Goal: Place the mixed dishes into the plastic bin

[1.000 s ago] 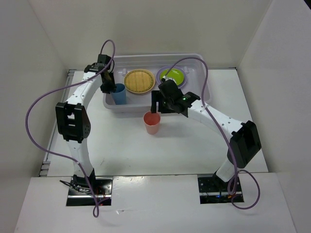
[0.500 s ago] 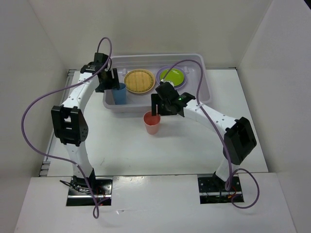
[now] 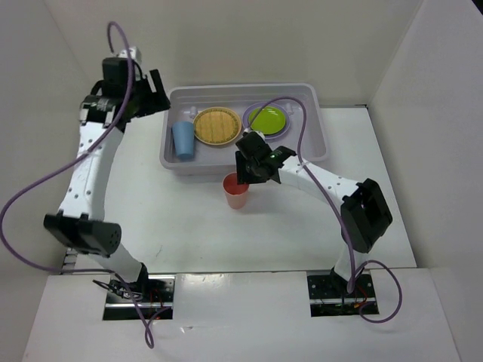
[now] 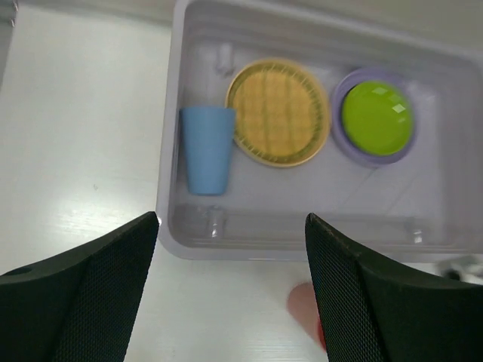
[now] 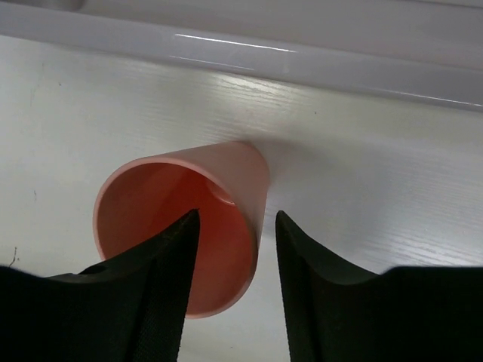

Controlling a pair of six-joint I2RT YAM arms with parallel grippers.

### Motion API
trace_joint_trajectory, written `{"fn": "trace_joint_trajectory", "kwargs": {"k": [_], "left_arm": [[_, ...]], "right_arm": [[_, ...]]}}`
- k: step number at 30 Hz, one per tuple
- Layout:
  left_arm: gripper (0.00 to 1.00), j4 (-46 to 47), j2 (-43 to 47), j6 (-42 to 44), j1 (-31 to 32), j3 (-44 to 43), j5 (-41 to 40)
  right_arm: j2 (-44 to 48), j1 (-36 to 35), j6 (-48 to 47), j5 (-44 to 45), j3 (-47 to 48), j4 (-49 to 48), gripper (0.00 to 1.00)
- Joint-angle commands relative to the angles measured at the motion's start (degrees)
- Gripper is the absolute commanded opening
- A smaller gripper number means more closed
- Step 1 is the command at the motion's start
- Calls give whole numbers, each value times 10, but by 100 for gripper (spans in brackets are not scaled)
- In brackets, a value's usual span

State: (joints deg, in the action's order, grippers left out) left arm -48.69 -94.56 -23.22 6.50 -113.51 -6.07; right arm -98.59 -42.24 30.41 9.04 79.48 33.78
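The plastic bin (image 3: 317, 121) holds a blue cup (image 3: 183, 139) that seems to lie on its side, a woven disc (image 3: 216, 126) and a lime green plate (image 3: 267, 119) on a lilac plate. They also show in the left wrist view: blue cup (image 4: 207, 148), disc (image 4: 278, 111), green plate (image 4: 376, 117). A coral cup (image 3: 237, 192) stands on the table before the bin. My right gripper (image 3: 245, 176) is open, one finger inside the coral cup (image 5: 181, 226), one outside its wall. My left gripper (image 3: 155, 94) is open, empty, high at the bin's left. Black and pale orange plates are out of view.
The bin's near wall (image 5: 302, 53) runs just behind the coral cup. White enclosure walls stand at the left, back and right of the table. Purple cables loop off both arms.
My left gripper has let go of the blue cup and risen up and left, away from the bin. The blue cup now rests in the bin. My right gripper has shifted slightly at the coral cup.
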Motion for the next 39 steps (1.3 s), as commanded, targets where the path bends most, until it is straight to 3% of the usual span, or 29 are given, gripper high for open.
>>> {"fn": "trace_joint_trajectory", "kwargs": {"k": [1,6,9,11,16,20,24,32,39], "left_arm": [[85,10,96,-19,-3,-43,16],[85,24,151,-31,-3,-56,50],[85,36,173,-36,-3,-56,56],[85,43,178,-41,-3,-49,61],[87,43,192,-41,-3,-50,69],[87,54,211,-47,-3,-35,90],[87,77,254,-63,-3,0,111],[87,74,280,-58,-3,22,128],[87,63,292,-52,-3,42,128]], "right_arm": [[-15,-7,1,15,6,3,49],[-22,-12,6,20,6,3,34],[-22,-12,6,26,6,14,9],[-17,-17,6,32,6,29,0],[38,-17,1,37,51,83,0],[90,-17,-11,94,124,136,0],[102,58,-24,93,203,142,0],[9,222,-41,54,303,123,0],[-88,324,-47,13,307,100,0]]}}
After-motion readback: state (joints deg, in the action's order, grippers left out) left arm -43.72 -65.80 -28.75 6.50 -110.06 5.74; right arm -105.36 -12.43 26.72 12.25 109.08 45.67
